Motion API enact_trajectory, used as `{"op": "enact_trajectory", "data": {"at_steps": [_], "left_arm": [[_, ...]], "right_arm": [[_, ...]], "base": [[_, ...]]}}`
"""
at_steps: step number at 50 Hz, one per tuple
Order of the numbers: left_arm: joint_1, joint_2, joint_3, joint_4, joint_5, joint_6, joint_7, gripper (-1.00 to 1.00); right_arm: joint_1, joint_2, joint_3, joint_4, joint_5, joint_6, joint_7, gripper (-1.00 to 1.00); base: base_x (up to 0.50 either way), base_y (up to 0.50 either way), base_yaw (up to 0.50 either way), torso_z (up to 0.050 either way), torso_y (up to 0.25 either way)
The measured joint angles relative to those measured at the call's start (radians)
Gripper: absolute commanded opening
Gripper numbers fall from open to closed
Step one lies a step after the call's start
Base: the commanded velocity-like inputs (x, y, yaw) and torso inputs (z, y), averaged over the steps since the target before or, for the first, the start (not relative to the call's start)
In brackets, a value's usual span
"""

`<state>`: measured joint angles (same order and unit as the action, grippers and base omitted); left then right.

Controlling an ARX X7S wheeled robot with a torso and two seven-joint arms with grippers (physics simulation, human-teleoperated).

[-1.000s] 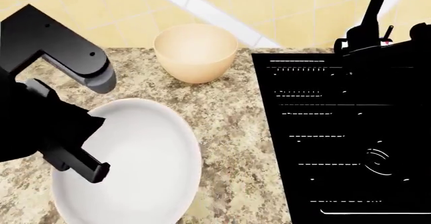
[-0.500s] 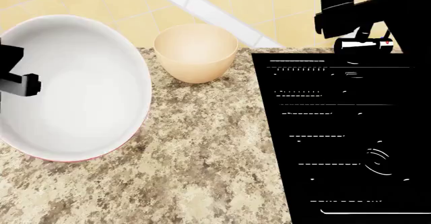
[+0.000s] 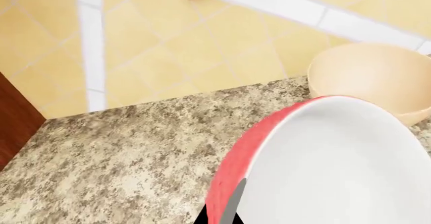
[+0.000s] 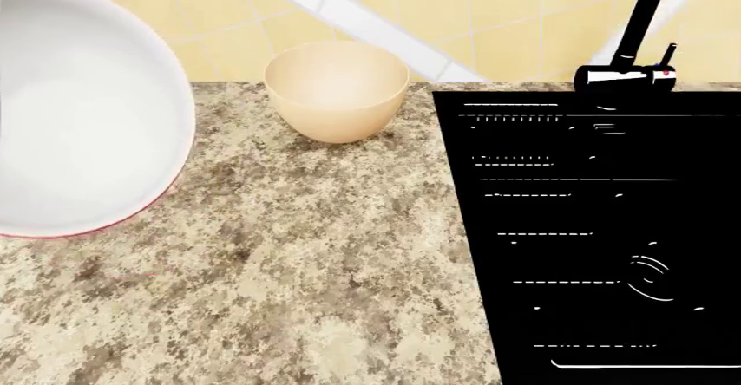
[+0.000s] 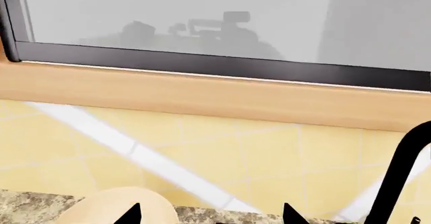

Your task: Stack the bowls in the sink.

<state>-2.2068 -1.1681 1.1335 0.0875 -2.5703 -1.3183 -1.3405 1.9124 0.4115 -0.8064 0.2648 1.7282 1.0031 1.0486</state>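
The wide bowl, white inside and red outside, hangs tilted above the counter at the head view's far left. My left gripper is shut on its rim, one finger on the red outside and one on the white inside. The deeper beige bowl stands upright on the counter by the wall, apart from it, also seen as the beige bowl. The black sink fills the right side. My right gripper is open and holds nothing, high up facing the wall, with the beige bowl below it.
The speckled granite counter runs from the left edge to the sink. The black faucet rises behind the sink. A yellow tiled wall backs the counter, with a window sill above and a brown cabinet side at the counter's end.
The left gripper has carried the wide bowl up off the counter and further left. The right gripper has risen out of the head view.
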Motion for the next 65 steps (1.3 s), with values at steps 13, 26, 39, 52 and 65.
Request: {"op": "enact_trajectory", "data": {"at_steps": [13,26,39,52,65], "left_arm": [[0.003,-0.017,-0.025,-0.005,0.018,-0.011,0.014,-1.0],[0.021,-0.026,-0.046,-0.004,0.039,-0.013,0.039,-1.0],[0.029,-0.039,-0.053,-0.002,0.042,-0.019,0.041,-1.0],[0.034,-0.041,-0.055,-0.002,0.041,-0.021,0.039,-1.0],[0.046,-0.042,-0.06,0.002,0.046,-0.022,0.045,-1.0]], "right_arm": [[-0.03,-0.155,-0.007,0.254,-0.063,-0.134,-0.13,1.0],[0.04,-0.329,-0.183,0.663,-0.044,-0.185,-0.363,1.0],[0.071,-0.389,-0.591,0.83,0.303,-0.301,-0.474,1.0],[0.049,-0.405,-0.78,0.893,0.474,-0.361,-0.491,1.0],[0.015,-0.41,-0.843,0.921,0.485,-0.37,-0.505,1.0]], "base": [[0.0,0.0,0.0,0.0,0.0],[0.0,0.0,0.0,0.0,0.001],[0.0,0.0,0.0,0.0,0.001],[0.0,0.0,0.0,0.0,0.001],[0.0,0.0,0.0,0.0,0.0]]}}
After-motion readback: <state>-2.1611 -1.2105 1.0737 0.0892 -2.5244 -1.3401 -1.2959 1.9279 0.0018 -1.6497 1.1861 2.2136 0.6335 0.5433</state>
